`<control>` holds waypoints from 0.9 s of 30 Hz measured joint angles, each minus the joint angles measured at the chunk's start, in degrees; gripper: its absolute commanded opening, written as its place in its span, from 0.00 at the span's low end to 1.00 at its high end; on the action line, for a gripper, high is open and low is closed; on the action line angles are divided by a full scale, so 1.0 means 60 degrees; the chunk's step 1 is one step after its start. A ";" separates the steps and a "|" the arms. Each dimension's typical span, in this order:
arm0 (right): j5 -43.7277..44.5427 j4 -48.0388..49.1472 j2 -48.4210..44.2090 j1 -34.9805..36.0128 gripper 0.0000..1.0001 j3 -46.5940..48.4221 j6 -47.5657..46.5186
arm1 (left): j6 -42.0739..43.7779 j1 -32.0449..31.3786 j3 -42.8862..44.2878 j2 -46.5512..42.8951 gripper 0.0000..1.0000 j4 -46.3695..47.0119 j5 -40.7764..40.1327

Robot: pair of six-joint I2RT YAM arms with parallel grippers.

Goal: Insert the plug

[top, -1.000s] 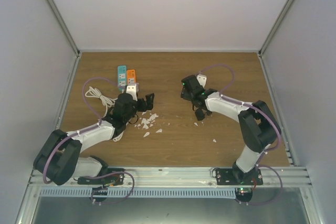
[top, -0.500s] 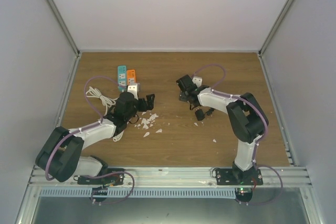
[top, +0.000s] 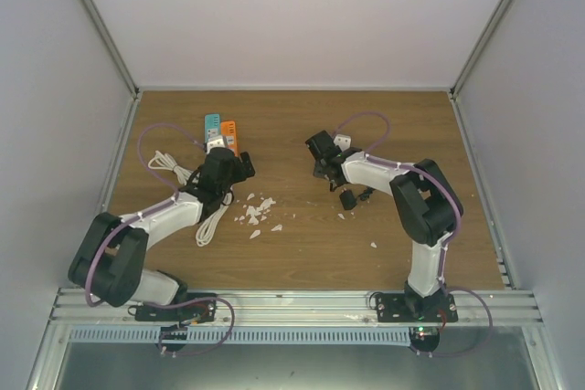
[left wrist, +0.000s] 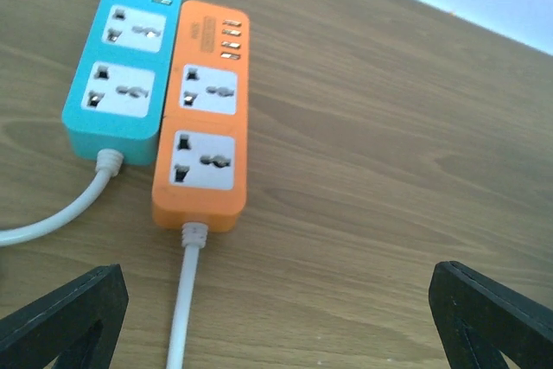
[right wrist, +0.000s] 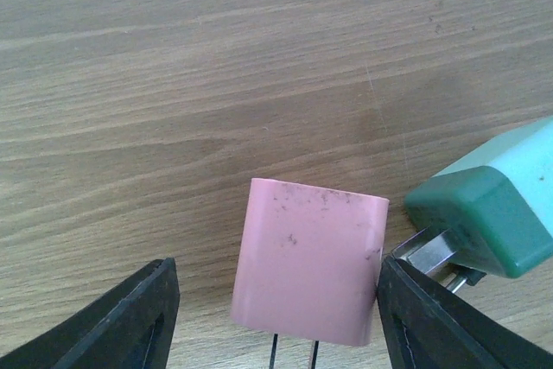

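An orange power strip [left wrist: 206,140] lies beside a teal one [left wrist: 125,66] on the wood table, each with a white cord; both show at the back left in the top view, orange [top: 229,131] and teal [top: 212,128]. My left gripper [left wrist: 276,321] is open and empty just in front of the orange strip's cord end. My right gripper [right wrist: 276,330] is open with its fingers on either side of a pink plug [right wrist: 309,270] lying on the table, prongs toward the camera. A green plug [right wrist: 488,213] lies just to its right.
White cable [top: 187,180] is coiled left of the left arm. White scraps [top: 256,212] are scattered mid-table. A small black object [top: 347,198] lies near the right arm. Grey walls enclose the table on three sides.
My left gripper has moved back and left, up to the power strips. My right gripper has lowered slightly and its arm has folded in.
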 measured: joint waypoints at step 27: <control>-0.0583 -0.0127 0.0710 -0.0182 0.78 0.0393 -0.0018 | -0.0051 0.0069 0.1086 0.2153 0.99 -0.1158 0.0557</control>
